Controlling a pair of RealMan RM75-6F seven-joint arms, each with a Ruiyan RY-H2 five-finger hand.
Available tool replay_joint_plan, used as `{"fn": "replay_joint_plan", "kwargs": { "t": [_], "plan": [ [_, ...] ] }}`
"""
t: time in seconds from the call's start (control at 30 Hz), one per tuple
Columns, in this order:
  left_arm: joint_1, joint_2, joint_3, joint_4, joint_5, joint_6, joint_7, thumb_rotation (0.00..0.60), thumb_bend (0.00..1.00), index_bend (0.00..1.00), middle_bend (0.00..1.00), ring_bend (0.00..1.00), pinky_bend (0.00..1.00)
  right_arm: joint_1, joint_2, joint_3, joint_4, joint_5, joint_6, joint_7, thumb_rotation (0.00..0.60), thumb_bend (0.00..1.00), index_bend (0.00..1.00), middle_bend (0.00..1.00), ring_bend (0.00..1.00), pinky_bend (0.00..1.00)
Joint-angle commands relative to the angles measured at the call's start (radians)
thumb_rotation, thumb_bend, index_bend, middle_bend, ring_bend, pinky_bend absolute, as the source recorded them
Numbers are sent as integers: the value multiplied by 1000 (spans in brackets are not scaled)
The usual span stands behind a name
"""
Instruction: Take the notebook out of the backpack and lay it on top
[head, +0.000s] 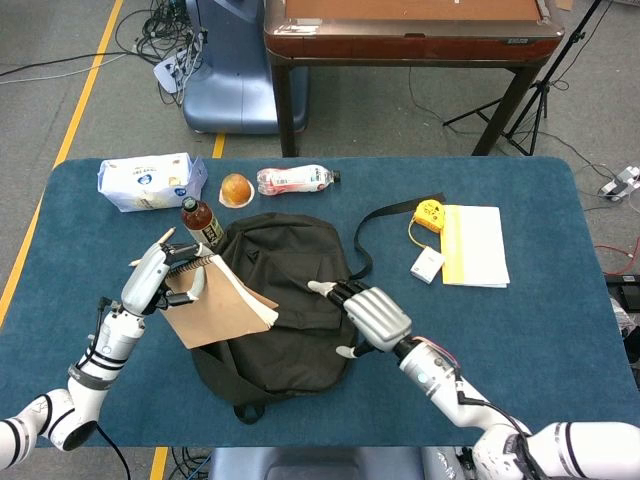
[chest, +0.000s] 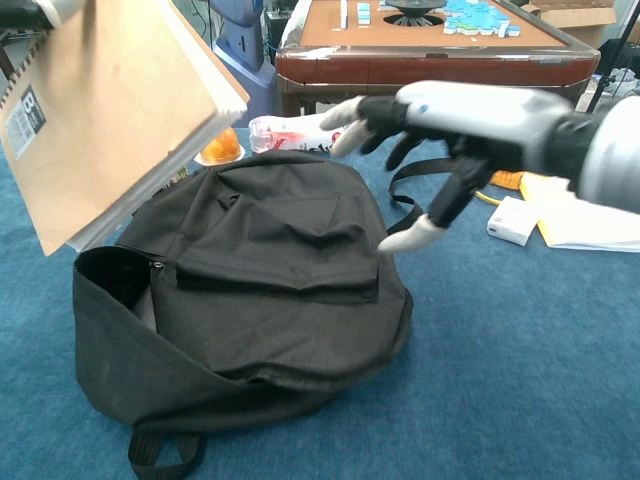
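The black backpack (head: 285, 290) (chest: 250, 280) lies flat mid-table, its mouth open toward me. A brown-covered spiral notebook (head: 218, 303) (chest: 110, 110) hangs clear of the bag above its left edge, tilted. My left hand (head: 160, 275) grips the notebook at its spiral end; in the chest view only a bit of that hand (chest: 30, 10) shows at the top left. To the right of the bag my right hand (head: 372, 315) (chest: 450, 115) hovers with fingers spread, holding nothing.
Behind the bag stand a brown bottle (head: 200, 220), an orange round thing, a lying plastic bottle (head: 295, 180) and a tissue pack (head: 152, 181). A yellow tape measure (head: 430, 212), a small white box (head: 427, 264) and a yellow-edged booklet (head: 475, 244) lie right. Two sticks (head: 155, 250) lie left.
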Motion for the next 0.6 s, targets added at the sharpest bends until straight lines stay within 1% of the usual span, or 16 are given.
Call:
{"fn": "replay_joint_plan", "kwargs": {
  "t": [0.03,0.2,0.3,0.33,0.4,0.43,0.47,0.5,0.53,0.57,0.6],
  "plan": [
    [-17,-25,-11,21,-36,-61,21,600,571,695,805,691,622,-56,87,-17,-51,-57,59,29,600,0,82,167,123,226],
    [-43,-56,-5,40,-102,-192,88,600,564,681,802,687,627,-121,171,-23,-78,-104,137,67,600,0,81,168,123,226],
    [-65,-70,5,47,-164,-308,157,600,525,649,767,659,627,-151,205,-19,-86,-129,174,89,600,0,81,170,123,226],
    [-74,-71,7,46,-192,-356,184,600,493,621,728,628,627,-161,214,-17,-87,-139,189,93,600,0,82,170,123,226],
    [-87,-74,8,42,-238,-422,226,600,435,534,594,525,612,-175,226,-16,-87,-153,208,91,600,0,81,170,124,226],
    [-92,-75,5,40,-261,-447,250,600,404,470,489,449,578,-184,233,-17,-85,-157,217,89,600,0,82,170,124,226],
    [-94,-76,3,38,-276,-462,267,600,375,412,397,384,527,-190,238,-17,-84,-158,222,88,600,0,81,170,124,226],
    [-95,-73,1,34,-288,-473,282,600,357,374,340,340,481,-196,243,-17,-81,-157,226,88,600,0,82,170,124,226],
    [-95,-71,-2,29,-297,-477,297,600,325,308,250,264,403,-201,248,-17,-79,-156,229,89,600,0,81,170,123,226],
    [-92,-67,-6,26,-304,-475,314,600,305,253,180,201,343,-208,255,-17,-75,-153,233,91,600,0,82,170,124,226],
    [-90,-63,-8,24,-308,-474,325,600,295,221,141,164,312,-214,260,-17,-72,-150,236,93,600,0,82,170,124,226]
  ]
}}
